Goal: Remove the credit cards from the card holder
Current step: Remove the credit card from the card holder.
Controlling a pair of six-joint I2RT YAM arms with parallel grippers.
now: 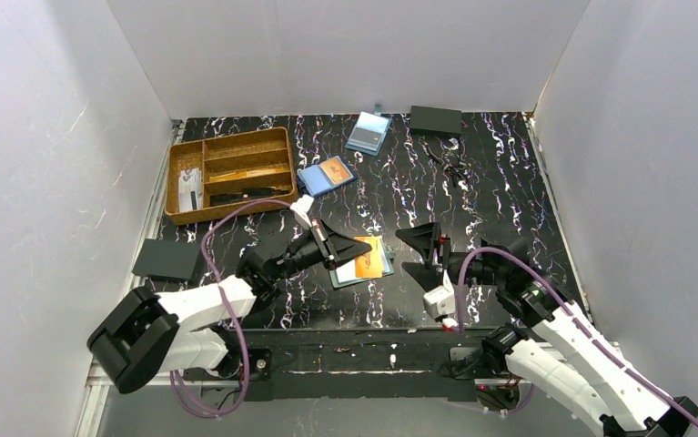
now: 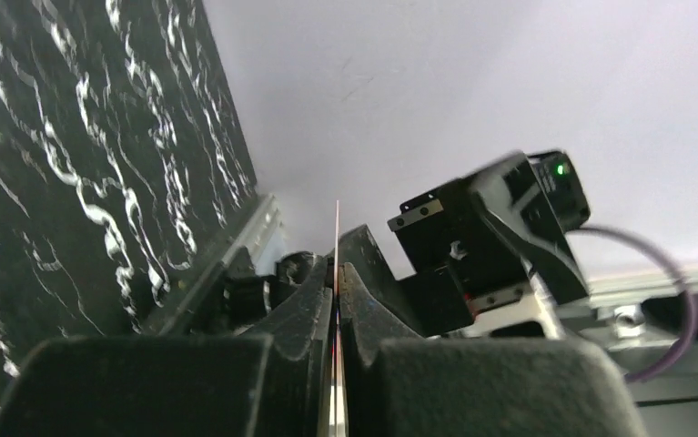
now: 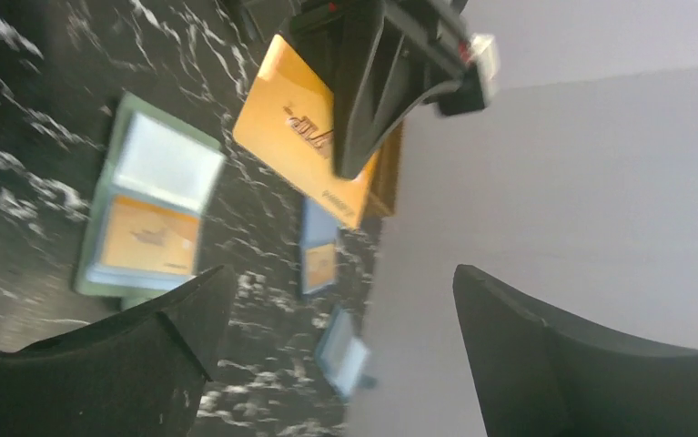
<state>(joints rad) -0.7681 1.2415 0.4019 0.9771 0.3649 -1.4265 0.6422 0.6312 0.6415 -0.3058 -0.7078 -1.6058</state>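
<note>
**Grip.** My left gripper is clamped flat on one orange card. The left wrist view shows the card's thin edge pinched between both pads with no gap. The card hangs in the air, off the table. My right gripper stands wide apart and holds nothing, just to the right of that card.

**Card holder.** The card holder lies opened out on the black marbled table, below the lifted card and between my two arms. One pocket looks empty; the other shows a second orange card inside.

**Assessment.** The task is part done.

**Recommended practice.**
- Carry the held card sideways to bare table and set it down flat, away from the holder, so it does not cover the remaining pocket.
- For the second card, pin the holder's rim with one gripper and draw the card out along the pocket's opening with the other, not upward. Otherwise the light sleeve will likely lift with it.
</note>
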